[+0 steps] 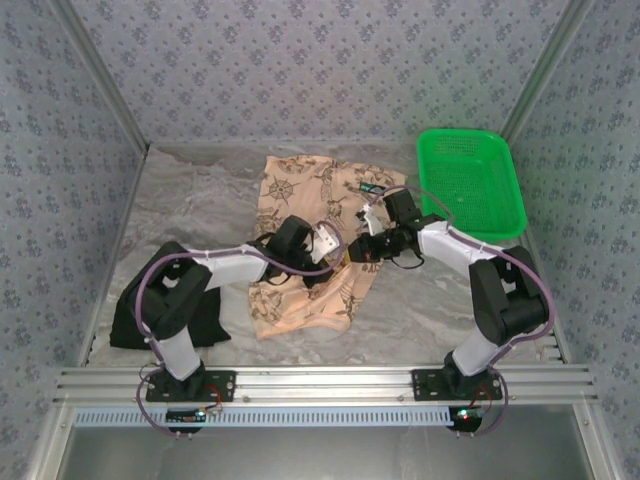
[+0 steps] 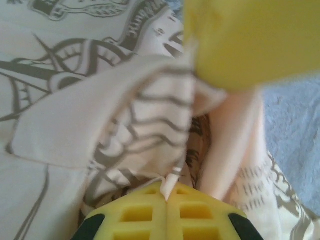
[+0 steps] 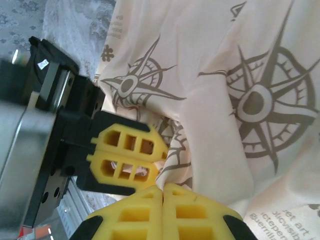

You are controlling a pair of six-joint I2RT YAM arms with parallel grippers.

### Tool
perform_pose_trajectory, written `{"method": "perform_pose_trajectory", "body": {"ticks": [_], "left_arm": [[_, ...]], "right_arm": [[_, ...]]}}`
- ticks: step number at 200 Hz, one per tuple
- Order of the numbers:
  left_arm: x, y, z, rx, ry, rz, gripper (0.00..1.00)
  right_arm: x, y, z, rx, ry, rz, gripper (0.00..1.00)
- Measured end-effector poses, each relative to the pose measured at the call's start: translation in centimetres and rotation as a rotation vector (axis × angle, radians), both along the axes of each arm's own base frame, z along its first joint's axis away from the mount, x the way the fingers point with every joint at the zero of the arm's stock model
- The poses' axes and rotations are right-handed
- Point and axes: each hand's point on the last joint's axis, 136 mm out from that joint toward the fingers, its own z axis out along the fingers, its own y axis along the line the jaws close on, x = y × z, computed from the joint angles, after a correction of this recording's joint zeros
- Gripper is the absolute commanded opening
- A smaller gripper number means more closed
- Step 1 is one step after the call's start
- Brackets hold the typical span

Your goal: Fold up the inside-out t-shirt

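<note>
The inside-out t-shirt (image 1: 310, 205) lay crumpled on the marbled surface (image 1: 420, 310) just left of the green basket (image 1: 470, 180), its far corner close to the basket's near-left wall and its pale lower hem further off toward the arms' bases. Both claws met over the middle of the shirt, well left of the basket's front-left corner. From the top camera the left claw (image 1: 343, 256) and right claw (image 1: 368, 248) were too small and crowded together for their jaws to be read. The left wrist view showed the left claw (image 2: 165, 192) with its yellow fingers pressed together on a thin edge of a fabric fold, with a blurred yellow finger (image 2: 250, 40) cut off at the top of the frame. In the right wrist view the right claw (image 3: 162, 192) had its fingers together. Bunched cloth (image 3: 240, 100) lay against them, but whether any was pinched could not be told. The left claw (image 3: 127, 160) sat just beyond it, jaws closed. Far left of the basket, a black garment (image 1: 135, 320) was partly hidden behind the left arm.
</note>
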Motion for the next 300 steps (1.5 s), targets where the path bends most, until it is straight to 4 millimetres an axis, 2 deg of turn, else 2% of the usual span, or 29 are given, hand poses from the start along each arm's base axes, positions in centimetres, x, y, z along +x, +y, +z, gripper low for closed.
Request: {"method": "perform_pose_trajectory", "body": {"ticks": [11, 23, 53, 68, 89, 111, 126, 137, 141, 166, 186, 204, 231, 246, 258, 266, 273, 285, 300], "left_arm": [[-0.8, 0.5, 0.3, -0.018, -0.026, -0.024, 0.00], [-1.7, 1.1, 1.6, -0.055, -0.043, -0.046, 0.00], [-1.8, 2.7, 6.8, -0.216, -0.102, -0.061, 0.00], [-2.2, 3.9, 8.1, -0.275, -0.114, -0.060, 0.00], [-3.2, 4.9, 7.3, -0.300, -0.066, -0.055, 0.00], [-4.2, 5.5, 5.7, -0.304, 0.006, -0.046, 0.04], [-4.4, 5.5, 5.3, -0.305, 0.025, -0.042, 0.15], [-4.5, 5.5, 5.0, -0.300, 0.033, -0.038, 0.33], [-4.5, 5.5, 4.9, -0.297, 0.029, -0.041, 0.36], [-4.9, 5.8, 3.6, -0.271, 0.070, -0.025, 0.38], [-4.9, 6.3, 2.8, -0.242, 0.086, 0.010, 0.38], [-4.2, 7.0, 2.5, -0.217, 0.091, 0.069, 0.37], [-3.0, 8.4, 2.8, -0.214, 0.081, 0.167, 0.37], [-2.6, 8.9, 3.1, -0.219, 0.077, 0.199, 0.38], [-2.5, 9.0, 3.2, -0.221, 0.077, 0.212, 0.38], [-2.4, 9.1, 3.3, -0.224, 0.081, 0.223, 0.38], [-2.3, 9.2, 3.4, -0.226, 0.087, 0.236, 0.38], [-1.8, 9.7, 3.5, -0.229, 0.098, 0.277, 0.40], [-0.8, 10.7, 3.9, -0.241, 0.106, 0.347, 0.43]], "right_arm": [[0.3, -0.3, -0.2, -0.017, -0.002, -0.017, 0.00], [0.7, -0.9, -0.6, -0.045, -0.001, -0.045, 0.00], [1.7, -2.8, -1.9, -0.145, -0.007, -0.124, 0.00], [2.1, -3.4, -2.8, -0.187, -0.011, -0.142, 0.08], [2.1, -3.4, -4.2, -0.234, -0.013, -0.136, 0.22], [1.4, -3.3, -5.1, -0.268, -0.032, -0.110, 0.32], [0.5, -3.0, -4.9, -0.274, -0.062, -0.086, 0.39], [-0.2, -2.7, -3.9, -0.267, -0.097, -0.065, 0.40], [-0.4, -2.5, -3.4, -0.260, -0.111, -0.060, 0.41], [-1.5, -1.0, -0.1, -0.214, -0.216, -0.001, 0.43], [-2.9, 1.3, 1.0, -0.161, -0.229, 0.079, 0.46], [-4.3, 3.2, 0.3, -0.119, -0.176, 0.141, 0.50], [-5.3, 4.5, -1.8, -0.094, -0.080, 0.180, 0.54], [-5.7, 5.1, -2.6, -0.071, -0.041, 0.199, 0.52], [-6.1, 5.7, -3.0, -0.051, -0.016, 0.218, 0.43], [-6.5, 6.2, -3.0, -0.040, -0.001, 0.232, 0.34], [-6.8, 6.7, -2.8, -0.028, 0.001, 0.248, 0.24], [-7.1, 7.6, -2.0, -0.004, -0.004, 0.274, 0.13], [-7.3, 8.6, -0.9, 0.026, -0.023, 0.307, 0.06]]}}
